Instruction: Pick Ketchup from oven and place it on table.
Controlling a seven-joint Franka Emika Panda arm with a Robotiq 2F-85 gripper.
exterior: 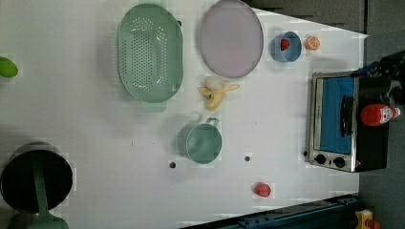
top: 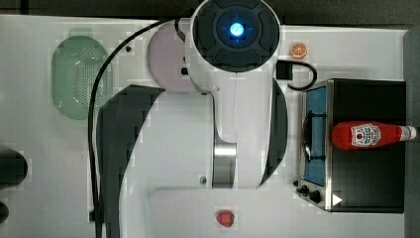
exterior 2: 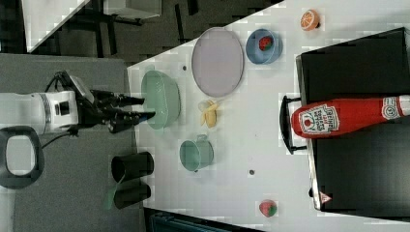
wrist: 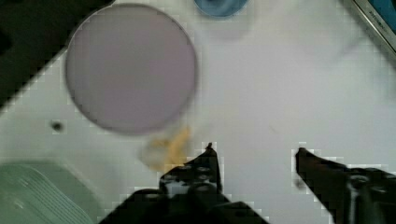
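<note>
Overhead, the end effector [wrist: 254, 151] hangs open, while the glossy red Ketchup [top: 369, 135] lies across the boxy oven [top: 369, 196].

You had the white table [exterior: 95, 143] spread across most of the left view, evenly lit with only soft shadows. Beyond its edge, at the left view's right, lay a dark grey floor [exterior: 382, 191], and a blue rail [exterior: 296, 217] ran along the table's lower edge. In the right view, the grey floor [exterior 2: 87, 63] lay off the table's end, and a second white surface [exterior 2: 46, 19] sat in the upper left corner above dark frame legs [exterior 2: 121, 20].
</note>
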